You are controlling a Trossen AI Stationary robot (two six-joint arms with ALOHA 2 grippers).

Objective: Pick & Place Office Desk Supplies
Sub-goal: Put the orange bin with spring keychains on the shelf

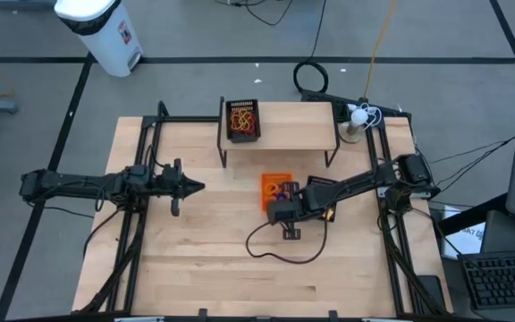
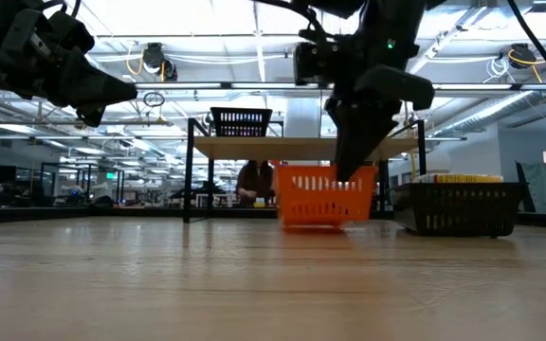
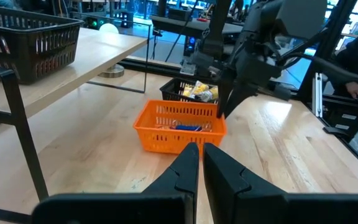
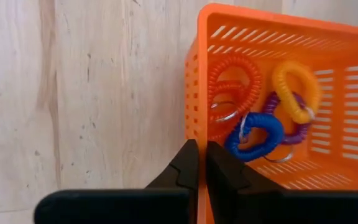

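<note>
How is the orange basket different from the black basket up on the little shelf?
The orange basket sits on the tabletop; the black basket stands on the raised shelf. The orange basket is bright plastic with slots; the black one is dark mesh. The orange basket holds curly rings in red, orange, blue and purple; the black one holds red and tan bands. Both are small open bins.

Robotics lab in an open industrial hall.
A wooden table [image 1: 240, 268] is sitting on grey floor; behind its raised shelf [image 2: 301, 145], workstation rows, ceiling ducts and a seated person [image 2: 251, 182] are showing.
</note>
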